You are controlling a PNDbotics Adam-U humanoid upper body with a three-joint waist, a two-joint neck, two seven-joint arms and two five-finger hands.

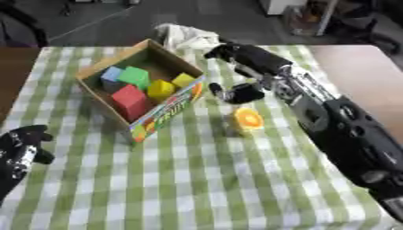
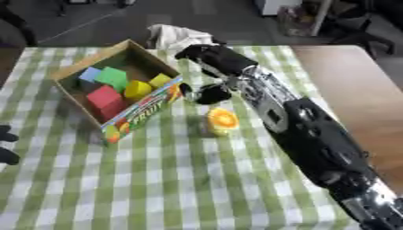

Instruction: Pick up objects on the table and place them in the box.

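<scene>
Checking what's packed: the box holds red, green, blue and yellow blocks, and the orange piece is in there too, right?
Not quite. The orange piece lies on the tablecloth beside the box, not inside; the left eye view shows it. The blocks are in the box.

box (image 1: pixel 168 109): cardboard, open, table's far left, holds coloured blocks (image 1: pixel 132 100) | orange-yellow object (image 1: pixel 248 119): on cloth, right of box

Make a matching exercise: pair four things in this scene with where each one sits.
Things:
1. red block
2. orange-faced piece
3. left hand
4. white cloth

Places:
A. lower left corner of the view
B. inside the box
C. behind the box, at the table's far edge
D. on the checked tablecloth, right of the box

Pairs: 1-B, 2-D, 3-A, 4-C
</scene>
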